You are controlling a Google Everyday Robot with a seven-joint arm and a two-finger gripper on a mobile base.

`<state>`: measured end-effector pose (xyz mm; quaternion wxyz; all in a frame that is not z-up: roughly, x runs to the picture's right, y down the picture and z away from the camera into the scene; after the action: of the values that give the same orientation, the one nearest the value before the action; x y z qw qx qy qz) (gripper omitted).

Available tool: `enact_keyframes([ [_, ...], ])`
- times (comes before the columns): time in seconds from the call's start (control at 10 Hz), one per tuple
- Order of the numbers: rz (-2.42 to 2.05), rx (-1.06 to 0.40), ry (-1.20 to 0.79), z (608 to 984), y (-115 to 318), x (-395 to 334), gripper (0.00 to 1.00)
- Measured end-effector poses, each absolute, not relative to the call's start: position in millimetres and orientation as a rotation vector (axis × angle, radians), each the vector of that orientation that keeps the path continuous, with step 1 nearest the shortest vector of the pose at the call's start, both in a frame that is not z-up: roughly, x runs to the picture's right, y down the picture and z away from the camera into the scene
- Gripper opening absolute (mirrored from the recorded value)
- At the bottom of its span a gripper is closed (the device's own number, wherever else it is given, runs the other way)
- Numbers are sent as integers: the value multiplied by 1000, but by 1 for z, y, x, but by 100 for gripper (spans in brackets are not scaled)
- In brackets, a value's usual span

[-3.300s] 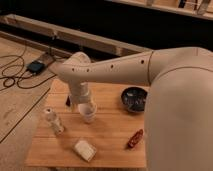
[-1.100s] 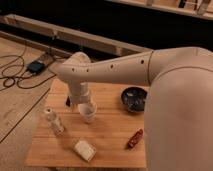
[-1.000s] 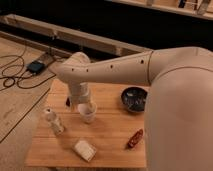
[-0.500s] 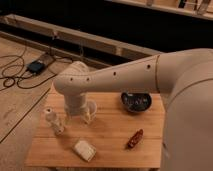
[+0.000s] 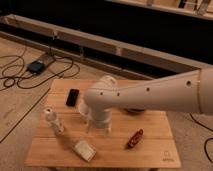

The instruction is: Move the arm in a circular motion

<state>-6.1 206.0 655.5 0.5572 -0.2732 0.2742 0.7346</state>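
Observation:
The arm (image 5: pixel 150 92) is thick, cream-white and tubular, with small dark dots along it. It reaches in from the right edge to a rounded joint (image 5: pixel 100 97) over the middle of the wooden table (image 5: pixel 115 152). The gripper (image 5: pixel 98 126) hangs down from that joint, well above the table top, between a white bottle (image 5: pixel 52 120) and a red packet (image 5: pixel 135 138). A small white cup seen earlier is hidden behind the arm.
A black phone (image 5: pixel 73 97) lies at the table's back left. A white wrapped packet (image 5: pixel 85 149) lies near the front edge. A dark bowl (image 5: pixel 134 110) is mostly hidden under the arm. Cables and a dark box (image 5: pixel 37 66) lie on the floor to the left.
The arm's joint and the gripper have swung toward the table's front, now covering the white cup and most of the bowl. The table objects have not moved.

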Motion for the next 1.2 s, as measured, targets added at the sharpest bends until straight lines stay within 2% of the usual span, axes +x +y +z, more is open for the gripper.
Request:
enact_keyframes([
  [0.3,1861,-536,712,671,191,92,65],
  [0.6,1908,-435,703,695,133,152,65],
  [0.9,1893,-397,636,722,63,150,65],
  [1.2,1820,-401,538,746,3,97,65],
])
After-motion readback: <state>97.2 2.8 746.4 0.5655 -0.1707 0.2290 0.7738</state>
